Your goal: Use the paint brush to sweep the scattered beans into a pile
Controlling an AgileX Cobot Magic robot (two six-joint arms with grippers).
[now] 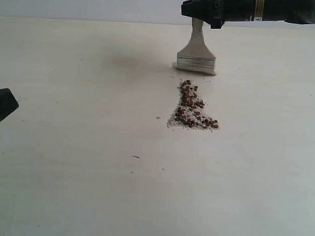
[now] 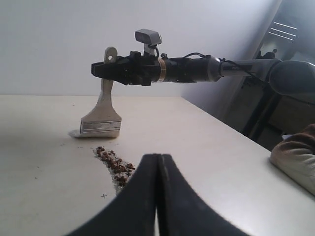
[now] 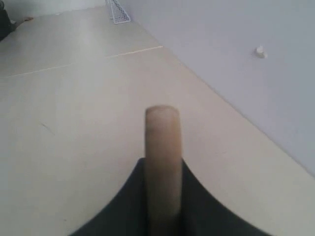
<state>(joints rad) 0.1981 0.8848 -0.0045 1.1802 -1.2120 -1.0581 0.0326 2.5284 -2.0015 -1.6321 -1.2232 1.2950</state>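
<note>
The beans (image 1: 192,105) lie in a narrow reddish-brown pile mixed with white grains near the middle of the table; the left wrist view shows the same beans (image 2: 114,166). The paint brush (image 1: 197,52) stands upright just behind the pile, its pale bristles touching the table, apart from the beans. My right gripper (image 1: 198,10) is shut on the cream handle, which sticks out between the jaws as the paint brush (image 3: 162,147). At the left edge my left gripper (image 1: 9,99) is shut with nothing in it, seen closed as the left gripper (image 2: 158,158).
The pale table (image 1: 89,188) stretches wide around the pile. Its edge runs along the right in the left wrist view, with dark stands (image 2: 266,108) beyond. A small white wire object (image 3: 118,12) sits far off in the right wrist view.
</note>
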